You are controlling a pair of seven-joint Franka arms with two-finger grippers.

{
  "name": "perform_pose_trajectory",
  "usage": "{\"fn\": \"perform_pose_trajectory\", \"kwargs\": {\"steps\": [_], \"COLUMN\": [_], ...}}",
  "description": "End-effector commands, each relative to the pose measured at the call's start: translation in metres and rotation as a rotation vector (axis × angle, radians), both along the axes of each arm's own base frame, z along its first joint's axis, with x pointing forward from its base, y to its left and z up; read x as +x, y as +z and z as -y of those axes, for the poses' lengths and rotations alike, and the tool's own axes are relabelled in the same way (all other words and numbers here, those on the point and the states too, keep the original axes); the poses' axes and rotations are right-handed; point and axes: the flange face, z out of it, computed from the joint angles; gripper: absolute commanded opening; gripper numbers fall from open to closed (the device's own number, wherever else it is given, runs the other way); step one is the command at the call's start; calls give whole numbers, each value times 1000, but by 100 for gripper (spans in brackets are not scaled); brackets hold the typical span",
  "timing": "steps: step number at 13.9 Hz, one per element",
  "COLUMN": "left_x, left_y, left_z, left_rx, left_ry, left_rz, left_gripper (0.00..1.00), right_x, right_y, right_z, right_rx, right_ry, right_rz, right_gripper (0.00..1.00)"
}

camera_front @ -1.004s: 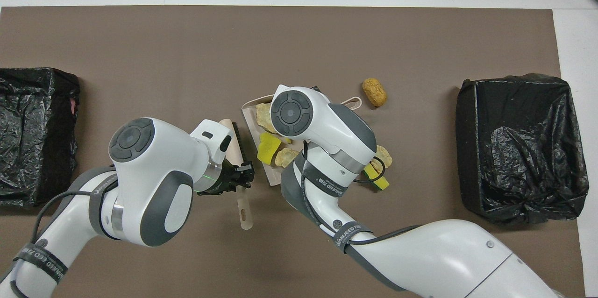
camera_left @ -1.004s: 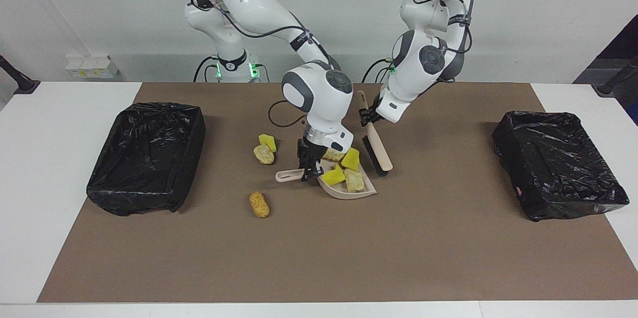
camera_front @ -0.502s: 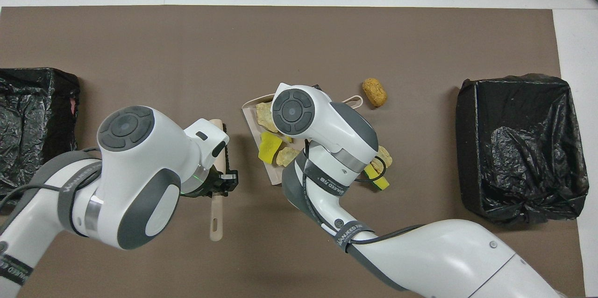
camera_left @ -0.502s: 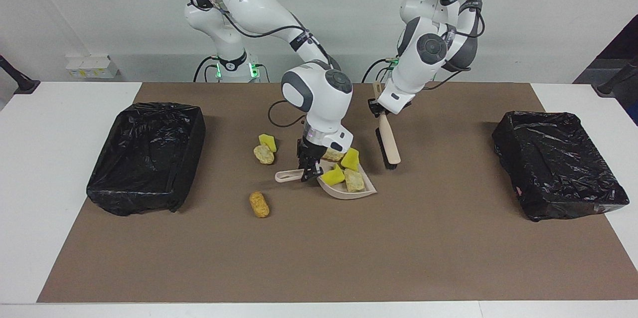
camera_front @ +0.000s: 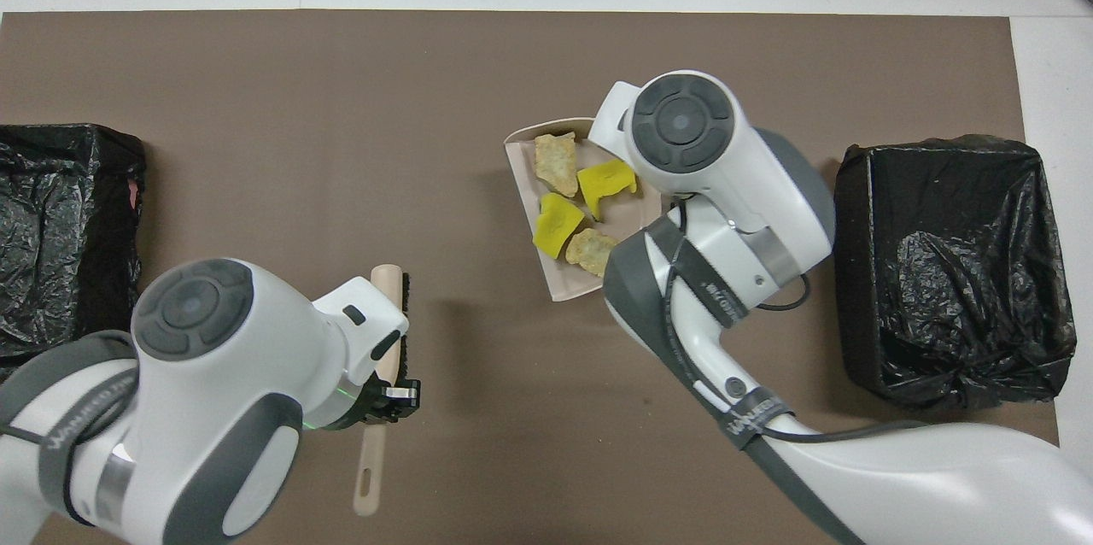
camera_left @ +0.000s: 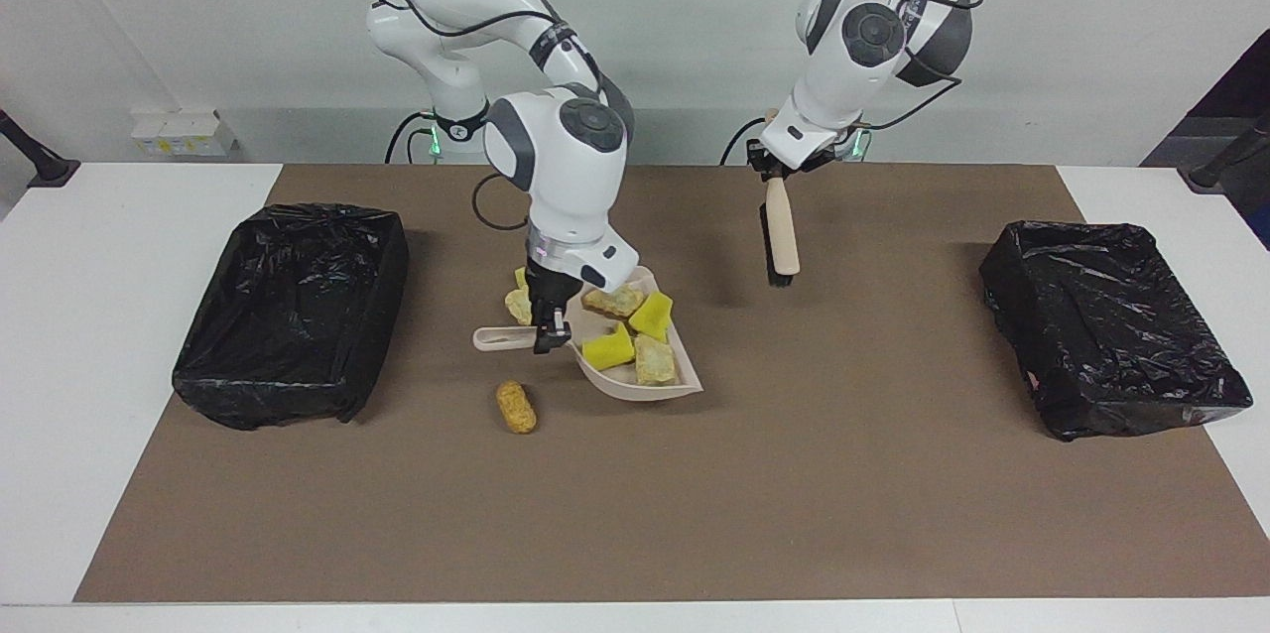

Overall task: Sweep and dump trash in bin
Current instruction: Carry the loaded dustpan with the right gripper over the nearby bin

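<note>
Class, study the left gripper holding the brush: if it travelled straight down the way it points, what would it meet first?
Probably only the bare brown mat. The left gripper hangs the brush bristle-end down over open mat, clear of the dustpan.

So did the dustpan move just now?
Yes. The right hand has lifted the dustpan and carried it toward the bin at the right arm's end; it now hangs closer to the loose lump on the mat.

Open mat [camera_left: 843, 474] from 3 to 6 o'clock of raised dustpan [camera_left: 645, 385]; lone trash lump [camera_left: 516, 407] on mat at 8 o'clock; bin [camera_left: 288, 311] blocking 9 o'clock.
</note>
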Motion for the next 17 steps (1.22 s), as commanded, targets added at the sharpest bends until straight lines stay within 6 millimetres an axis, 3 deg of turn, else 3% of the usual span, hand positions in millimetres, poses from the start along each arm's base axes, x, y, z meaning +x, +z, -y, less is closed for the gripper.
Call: {"fn": "perform_pose_trajectory", "kwargs": {"steps": [1,3,6,8,12,15,17], "left_x": [-36,-47,-53,-64,-69,-72,-73], "left_y": [-33,-61,-83,-96,-109,-114,-116], "left_z": [34,58,77,92,87,84,83], "left_rx": [15,-4,-37,-43,-45,-36,-31], "left_ry": [21,101,134,145,5,4,8], "left_rz": [60,115,169,180,174,165,161], "left_gripper": [0,0,0,0,0,0,0], "right_x": [-3,0,1,0,-24,-49,-57], "right_y": [38,63,85,87,79,73,68], "right_z": [65,125,213,263,365,414,419], "right_rx": [-2,6,-4,-12,-7,-31,-63], "right_ry": [-33,-70,-108,-102,-100,-80,-74], "right_rz": [-42,-44,-39,-61,-83,-64,-57], "right_gripper": [0,0,0,0,0,0,0]}}
